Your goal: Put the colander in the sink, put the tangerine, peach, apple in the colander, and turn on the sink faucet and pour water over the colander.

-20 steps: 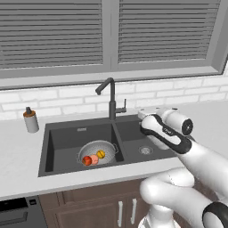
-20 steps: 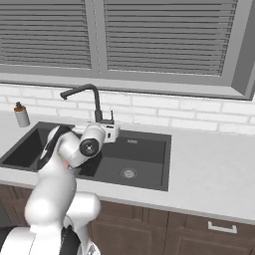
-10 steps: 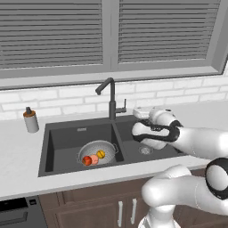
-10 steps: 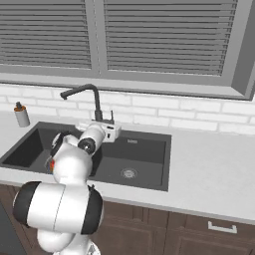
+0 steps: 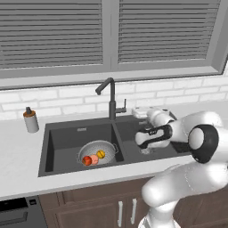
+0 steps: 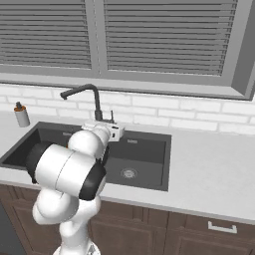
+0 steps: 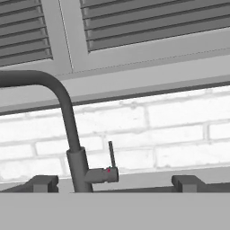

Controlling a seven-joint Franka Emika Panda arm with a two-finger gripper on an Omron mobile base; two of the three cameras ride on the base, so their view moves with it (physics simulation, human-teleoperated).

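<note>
Kitchen worktop (image 5: pixel 18 147) under a blinds window: end effector (image 5: pixel 141 113) jaws wide, empty, lined up w/ sink faucet (image 5: pixel 110 100) lever.
Colander (image 5: pixel 99 152) sits in left basin of sink (image 5: pixel 49 144) w/ apple (image 5: pixel 87 160), peach (image 5: pixel 94 159), tangerine (image 5: pixel 101 154) inside; spout points left, roughly over it. Next, I'd say: ease fwd, catch the thin upright lever (image 7: pixel 111 155) w/ one finger & push; approach from the lever side, don't knock the faucet stem. Soap bottle (image 5: pixel 30 120) well off left, nothing blocking.

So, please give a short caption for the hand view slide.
Open claw facing the black sink faucet and its side lever, before a white brick wall.
</note>
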